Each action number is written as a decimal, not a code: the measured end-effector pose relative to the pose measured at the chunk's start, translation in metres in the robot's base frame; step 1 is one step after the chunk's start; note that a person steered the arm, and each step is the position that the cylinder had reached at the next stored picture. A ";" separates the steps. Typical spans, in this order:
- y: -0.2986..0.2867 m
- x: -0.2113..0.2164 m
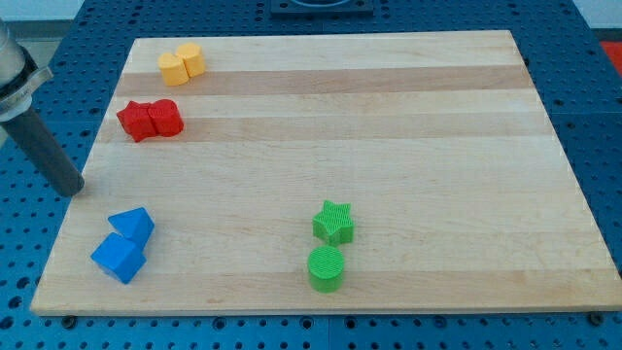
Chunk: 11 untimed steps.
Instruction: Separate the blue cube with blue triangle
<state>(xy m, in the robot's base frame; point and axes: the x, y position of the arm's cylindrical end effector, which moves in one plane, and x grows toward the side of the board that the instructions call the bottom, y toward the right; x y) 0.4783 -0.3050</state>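
The blue cube (119,259) sits near the board's bottom-left corner. The blue triangle (132,225) touches it just above and to the right. My tip (70,189) is at the board's left edge, above and to the left of the two blue blocks, apart from them. The dark rod rises from it toward the view's top left.
Two yellow blocks (182,64) touch each other at the top left. Two red blocks (151,120) touch below them. A green star (333,223) and a green cylinder (327,268) sit at bottom centre. The wooden board (389,136) lies on a blue perforated table.
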 end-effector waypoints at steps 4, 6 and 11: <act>0.023 0.110; 0.051 0.087; 0.102 0.127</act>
